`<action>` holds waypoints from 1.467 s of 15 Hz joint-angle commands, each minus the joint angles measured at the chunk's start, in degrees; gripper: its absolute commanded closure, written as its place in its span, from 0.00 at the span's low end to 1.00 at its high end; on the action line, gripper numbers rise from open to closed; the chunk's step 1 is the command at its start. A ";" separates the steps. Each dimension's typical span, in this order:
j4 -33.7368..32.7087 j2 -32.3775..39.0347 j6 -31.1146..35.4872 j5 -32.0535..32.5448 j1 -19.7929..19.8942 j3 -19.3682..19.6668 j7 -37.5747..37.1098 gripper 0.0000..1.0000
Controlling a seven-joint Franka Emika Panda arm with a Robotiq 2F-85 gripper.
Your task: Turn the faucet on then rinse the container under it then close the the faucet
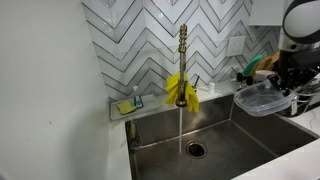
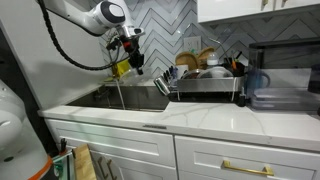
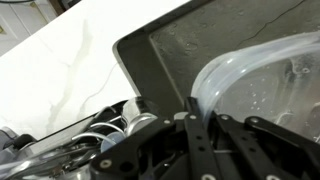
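The gripper (image 1: 283, 88) is clamping the container (image 1: 258, 99) by its rim at frame right; the faucet (image 1: 182, 55) is running at centre frame, well apart to its left.

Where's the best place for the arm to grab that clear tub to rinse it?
The rim, on the side away from the faucet. The tub is shallow and wide, too broad to span, but its thin lip fits between the jaws. The gripper holds it there, leaving the open body free to reach the water.
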State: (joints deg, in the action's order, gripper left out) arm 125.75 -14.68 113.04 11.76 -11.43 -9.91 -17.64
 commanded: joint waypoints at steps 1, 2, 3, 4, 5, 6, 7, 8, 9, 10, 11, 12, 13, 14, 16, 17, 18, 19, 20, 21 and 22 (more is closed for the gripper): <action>1.13 -1.50 -0.09 -1.35 1.77 -0.80 0.32 0.95; 2.35 -2.92 0.00 -2.02 2.28 -0.43 0.35 0.95; 3.29 -4.07 0.10 -2.34 2.58 -0.19 0.38 0.95; 3.92 -4.80 0.16 -2.51 2.75 -0.12 0.40 0.95; 4.22 -5.18 0.21 -2.61 2.77 -0.13 0.41 0.95; 4.43 -5.36 0.28 -2.66 2.77 -0.15 0.41 0.95; 4.26 -4.86 0.65 -2.84 2.17 -0.70 0.70 0.99; 4.10 -4.35 0.11 -2.50 1.85 -1.06 1.77 0.99; 4.17 -4.32 -0.48 -2.01 1.96 -1.24 2.47 0.99; 5.13 -5.00 -1.87 -1.93 2.32 -0.64 4.45 0.99; 5.52 -5.43 -2.94 -1.80 2.51 -0.47 5.37 0.99; 6.48 -6.76 -4.26 -1.68 3.02 0.56 7.56 0.99; 6.64 -7.35 -5.37 -1.64 3.36 1.20 9.37 0.99; 7.12 -8.35 -5.96 -0.45 4.32 2.08 10.98 0.99; 7.19 -9.94 -6.28 0.12 5.98 4.34 14.09 0.99; 7.40 -10.94 -5.99 0.25 6.54 5.62 16.85 0.99; 7.84 -11.92 -5.06 0.51 7.30 7.08 19.48 0.99; 8.03 -12.58 -4.63 0.82 8.01 8.29 21.49 0.99; 8.94 -13.45 -3.35 0.07 8.48 10.11 24.37 0.99; 9.05 -13.93 -2.88 0.13 9.11 11.20 25.85 0.99; 10.16 -14.61 -1.18 -1.17 9.29 13.05 28.56 0.99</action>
State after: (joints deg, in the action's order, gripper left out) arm 131.76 -25.58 108.18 11.86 -3.09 -0.22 5.04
